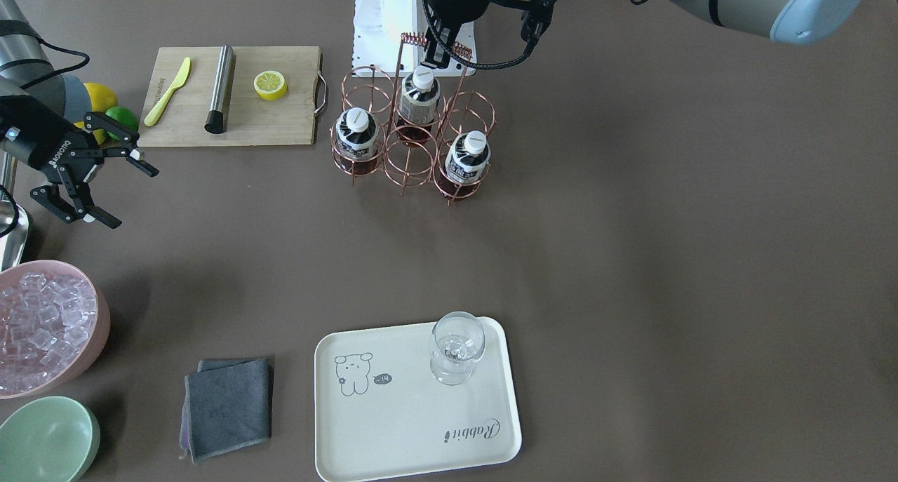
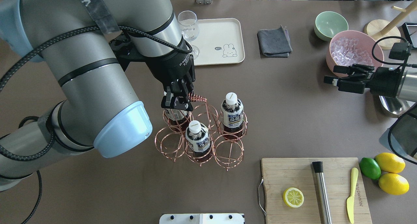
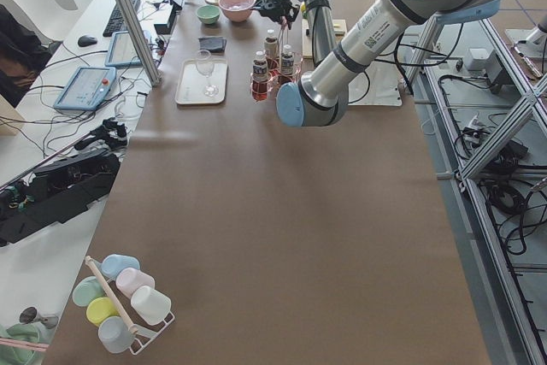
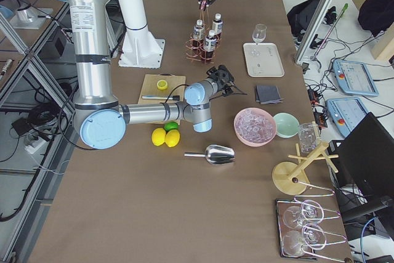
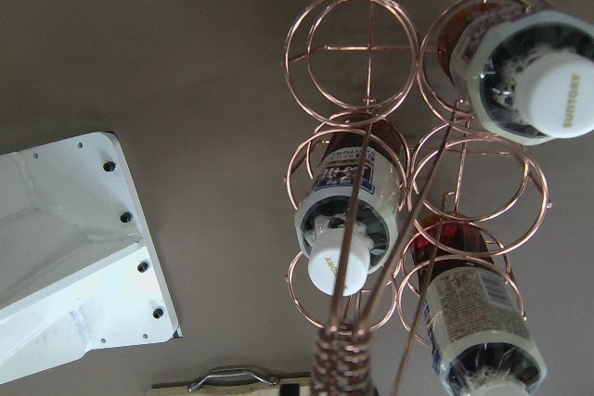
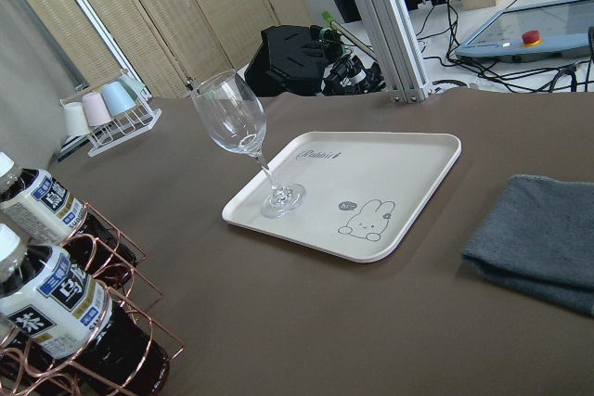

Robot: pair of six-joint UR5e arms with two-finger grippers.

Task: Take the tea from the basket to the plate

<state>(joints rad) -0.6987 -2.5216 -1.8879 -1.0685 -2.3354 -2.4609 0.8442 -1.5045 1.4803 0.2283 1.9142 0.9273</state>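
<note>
Left end effector (image 2: 176, 104) hovering above rose-gold wire ring basket (image 1: 410, 145), right by coiled handle top (image 2: 197, 98) — jaws closed on it. Three small plastic tea bottles (image 1: 470, 161), dark brown liquid, white caps, all upright in basket rings. Cream rectangular rabbit-print tray (image 1: 393, 426) well apart across worktop (image 1: 666, 257), clear stemmed glass (image 1: 456, 347) standing on it. Right end effector (image 1: 130, 196) spread wide — empty, near pink bowl of ice cubes (image 1: 98, 306).

basket (image 1: 410, 145): shiny copper-tone metal wire | tea (image 1: 358, 137): clear glossy plastic, smooth white cap | plate (image 1: 414, 426): smooth matt cream | cloth (image 1: 228, 406) beside plate: soft grey fabric | cutting board (image 1: 280, 121): bare wood
</note>
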